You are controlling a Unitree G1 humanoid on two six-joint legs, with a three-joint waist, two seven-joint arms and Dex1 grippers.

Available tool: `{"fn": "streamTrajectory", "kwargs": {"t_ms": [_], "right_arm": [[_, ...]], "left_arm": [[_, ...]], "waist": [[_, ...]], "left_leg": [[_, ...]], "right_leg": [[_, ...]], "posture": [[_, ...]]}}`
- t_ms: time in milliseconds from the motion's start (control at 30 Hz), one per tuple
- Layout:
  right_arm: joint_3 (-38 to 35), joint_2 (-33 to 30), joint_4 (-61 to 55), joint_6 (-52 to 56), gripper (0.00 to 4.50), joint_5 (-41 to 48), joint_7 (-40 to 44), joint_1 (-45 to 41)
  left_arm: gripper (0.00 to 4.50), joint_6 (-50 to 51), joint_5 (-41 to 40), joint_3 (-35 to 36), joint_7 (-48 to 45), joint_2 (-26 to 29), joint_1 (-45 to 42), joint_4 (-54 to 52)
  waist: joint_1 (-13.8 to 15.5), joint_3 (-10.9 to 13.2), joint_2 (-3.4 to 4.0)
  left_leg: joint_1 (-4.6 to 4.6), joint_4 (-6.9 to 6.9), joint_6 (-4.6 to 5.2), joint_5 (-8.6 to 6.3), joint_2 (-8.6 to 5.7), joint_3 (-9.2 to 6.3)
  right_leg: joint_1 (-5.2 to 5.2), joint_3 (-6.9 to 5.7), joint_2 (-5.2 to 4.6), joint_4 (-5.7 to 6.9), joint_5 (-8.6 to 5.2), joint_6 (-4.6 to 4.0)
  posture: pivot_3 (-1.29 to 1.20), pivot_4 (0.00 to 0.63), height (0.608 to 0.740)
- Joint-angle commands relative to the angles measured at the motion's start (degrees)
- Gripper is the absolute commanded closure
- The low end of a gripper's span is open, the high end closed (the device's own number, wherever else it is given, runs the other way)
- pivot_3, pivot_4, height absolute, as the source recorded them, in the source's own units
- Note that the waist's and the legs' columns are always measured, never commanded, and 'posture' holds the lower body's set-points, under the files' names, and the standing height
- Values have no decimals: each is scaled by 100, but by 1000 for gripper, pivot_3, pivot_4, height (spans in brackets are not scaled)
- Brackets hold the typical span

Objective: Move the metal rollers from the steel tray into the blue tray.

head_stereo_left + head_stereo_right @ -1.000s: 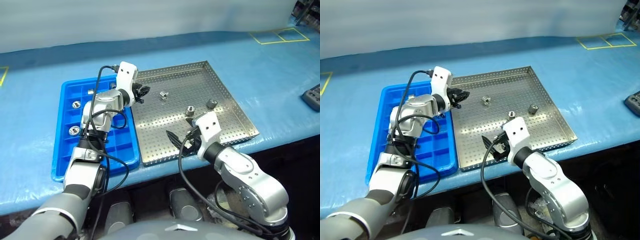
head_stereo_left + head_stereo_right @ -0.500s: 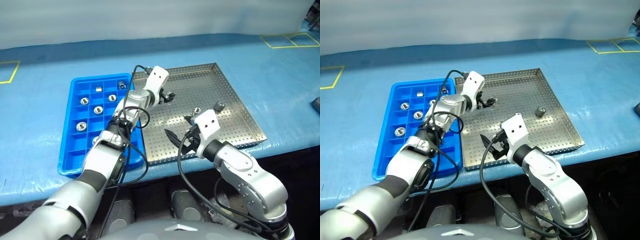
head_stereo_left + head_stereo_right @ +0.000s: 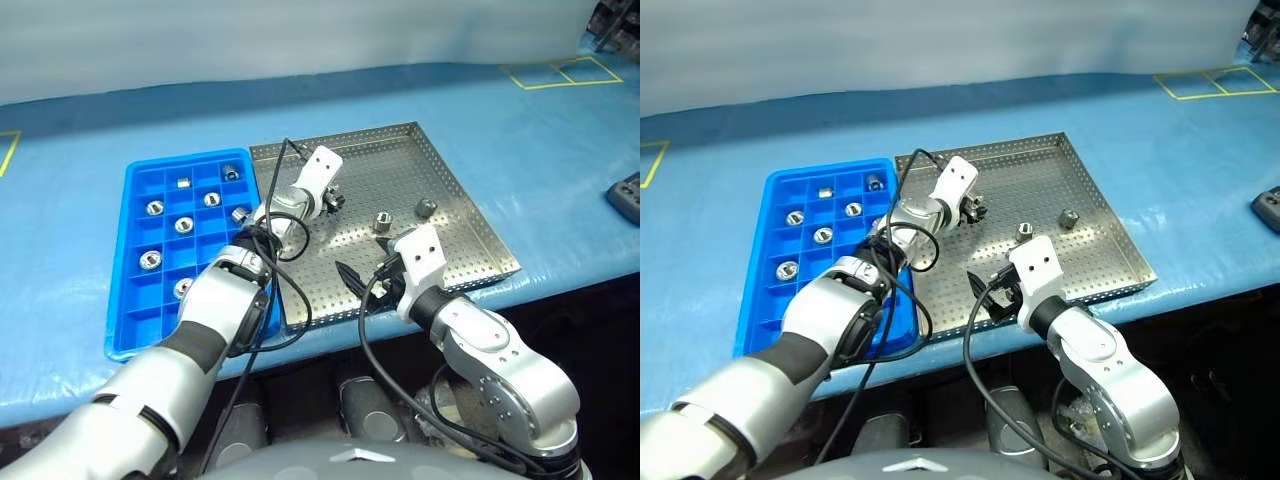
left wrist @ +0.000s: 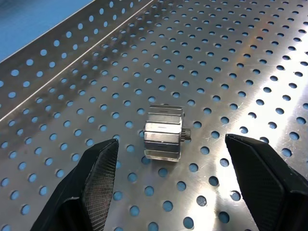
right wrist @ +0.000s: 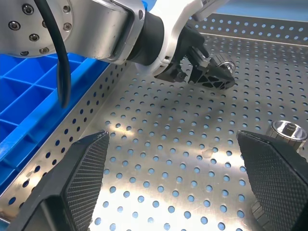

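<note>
The steel tray [image 3: 470,250] lies in the middle of the table with the blue tray [image 3: 150,310] to its left. My left gripper [image 3: 335,200] is low over the steel tray's rear left part, open, its fingers [image 4: 96,178] standing on either side of a metal roller [image 4: 164,132] that lies on its side, apart from both. Two more rollers [image 3: 381,221] [image 3: 424,208] stand further right. Several rollers [image 3: 183,224] sit in the blue tray's compartments. My right gripper [image 3: 360,285] hovers open over the steel tray's front edge, with nothing between its fingers.
The table's front edge runs just below both trays. A dark device [image 3: 625,195] lies at the far right. Yellow tape marks [image 3: 560,72] are on the blue covering at the back right.
My left gripper has moved right and down, from the blue tray's edge into the steel tray, and has opened wider around a roller. The right arm has stayed still.
</note>
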Motion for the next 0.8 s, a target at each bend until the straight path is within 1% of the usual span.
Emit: {"fn": "streamTrajectory", "kwargs": {"t_ms": [33,300,667,700,733,800], "right_arm": [[-122,4,-274,-59,0,3,-31,-5],[-165,-10,-300,-22,0,9,-45,30],[-173,-31,-312,-3,0,-1,-45,4],[-175,-28,-315,-2,0,-1,-49,3],[-175,-25,-320,1,0,-2,-55,2],[-187,-26,-332,9,0,-4,-64,6]], "left_arm": [[648,-189,76,103,165,-45,-269,100],[648,-255,87,280,648,3,-297,315],[648,-234,130,450,627,-46,-258,424],[1023,-237,133,465,624,-49,-257,427],[1233,-231,123,494,619,-53,-255,431],[1886,-226,112,533,607,-61,-254,434]], "waist": [[-32,0,0],[-176,0,0],[-223,0,0],[-224,0,0],[-224,0,0],[-226,0,0]], "left_leg": [[0,0,0,0,0,0],[0,0,0,0,0,-1],[1,-1,0,0,0,-1],[1,-1,0,0,0,-1],[1,0,0,0,0,-1],[1,0,0,0,0,-1]], "right_leg": [[0,0,0,0,0,0],[0,0,0,0,0,2],[0,0,0,1,1,2],[0,1,0,1,1,2],[0,1,0,1,1,2],[1,0,0,1,1,2]], "posture": [[-295,150,740],[-302,150,740],[-301,150,740],[-301,150,740],[-301,150,740],[-311,150,740]]}}
